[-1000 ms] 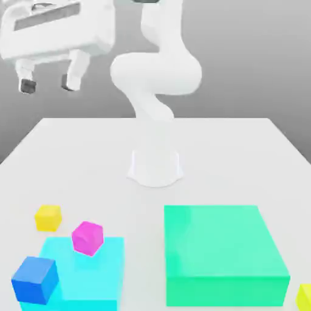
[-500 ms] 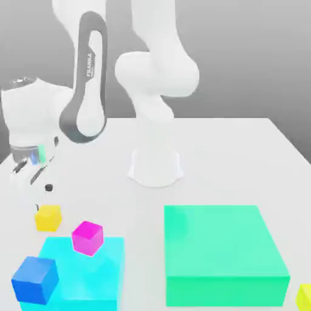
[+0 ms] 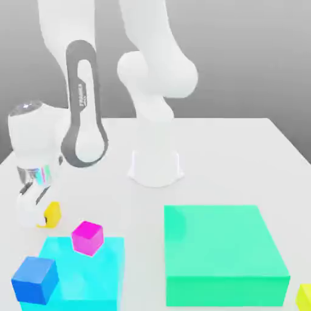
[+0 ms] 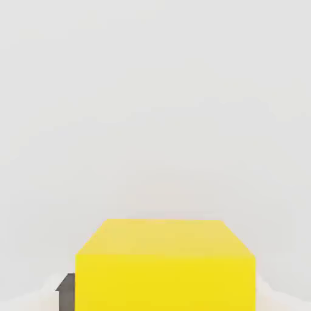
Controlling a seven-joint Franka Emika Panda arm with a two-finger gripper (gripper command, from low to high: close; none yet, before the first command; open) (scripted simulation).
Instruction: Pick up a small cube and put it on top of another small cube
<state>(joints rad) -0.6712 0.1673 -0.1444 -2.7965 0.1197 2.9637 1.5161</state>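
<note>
Yellow small cube (image 3: 53, 212); magenta cube (image 3: 87, 237); blue cube (image 3: 34, 279); cyan block (image 3: 100, 273); green block (image 3: 222, 252); white table (image 3: 231, 158).

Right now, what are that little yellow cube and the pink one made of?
Hard to say, since this is a rendered scene. The yellow cube looks like matte plastic or painted wood: flat, even colour, crisp edges, no grain or glare. The magenta cube looks the same: uniform colour, only plain shading between faces.

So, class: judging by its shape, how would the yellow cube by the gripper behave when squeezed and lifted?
The yellow cube has flat faces and sharp edges, so it probably won't roll. It looks rigid, so likely keeps its shape. Its plain smooth surface might slip in the gripper.
</note>
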